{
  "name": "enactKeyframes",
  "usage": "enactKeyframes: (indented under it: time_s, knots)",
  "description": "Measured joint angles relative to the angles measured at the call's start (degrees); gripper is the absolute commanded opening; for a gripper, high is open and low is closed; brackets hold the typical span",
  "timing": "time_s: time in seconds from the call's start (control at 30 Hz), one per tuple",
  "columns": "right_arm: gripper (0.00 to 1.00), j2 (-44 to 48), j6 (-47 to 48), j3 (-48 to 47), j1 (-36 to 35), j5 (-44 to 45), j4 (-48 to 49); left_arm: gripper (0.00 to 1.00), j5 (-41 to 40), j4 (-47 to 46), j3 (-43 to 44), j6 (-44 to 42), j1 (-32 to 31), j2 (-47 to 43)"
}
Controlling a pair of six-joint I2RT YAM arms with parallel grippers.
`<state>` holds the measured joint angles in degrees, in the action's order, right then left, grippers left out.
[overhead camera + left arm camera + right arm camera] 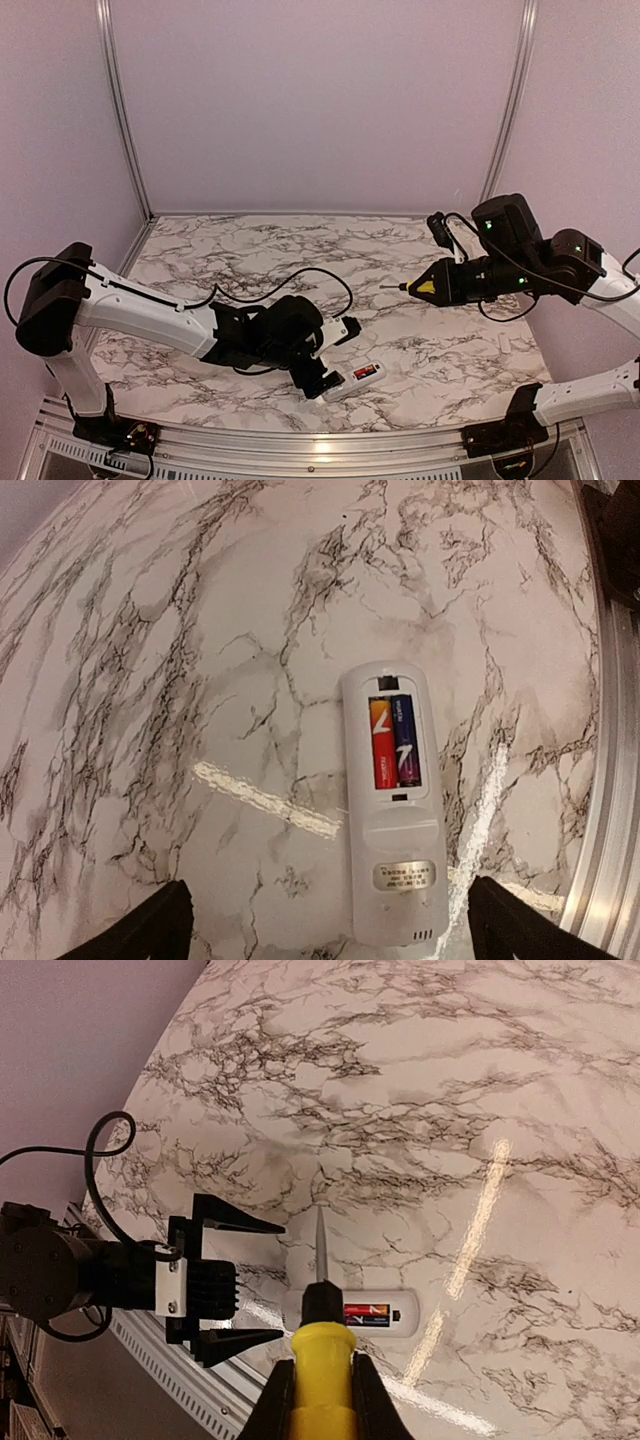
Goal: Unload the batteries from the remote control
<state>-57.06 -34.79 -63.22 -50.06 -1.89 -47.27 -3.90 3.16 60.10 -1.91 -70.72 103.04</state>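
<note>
The white remote control lies back-up on the marble near the front edge, its battery recess uncovered. Two batteries sit side by side in the recess, one red-orange, one purple. They show as a red patch on the remote control in the top view. My left gripper is open, with the remote's near end just past its wide-spread fingertips. My right gripper is shut on a yellow-handled screwdriver, held in the air to the right of and above the remote, shaft pointing left.
A metal rail runs along the table's front edge, close beside the remote. Walls with aluminium posts close off the back and sides. A black cable loops over the left arm.
</note>
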Motion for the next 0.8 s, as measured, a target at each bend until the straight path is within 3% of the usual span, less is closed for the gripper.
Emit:
enactKeyframes:
  time_s: [0.4, 0.6, 0.8]
  knots:
    - [0.00, -0.20, -2.12, -0.70, 0.07, 4.07, 1.84, 0.99, -10.05, -4.02, -3.82, 3.61, -0.09, -12.55]
    - [0.00, 2.56, -4.11, -0.04, 0.09, 5.35, 2.69, 0.99, -17.84, -10.29, -12.59, 6.67, -0.09, -19.17]
    - [0.00, 4.44, -5.97, 1.70, 0.11, 6.21, 2.95, 0.99, -17.55, -13.84, -14.95, 7.74, 0.68, -20.00]
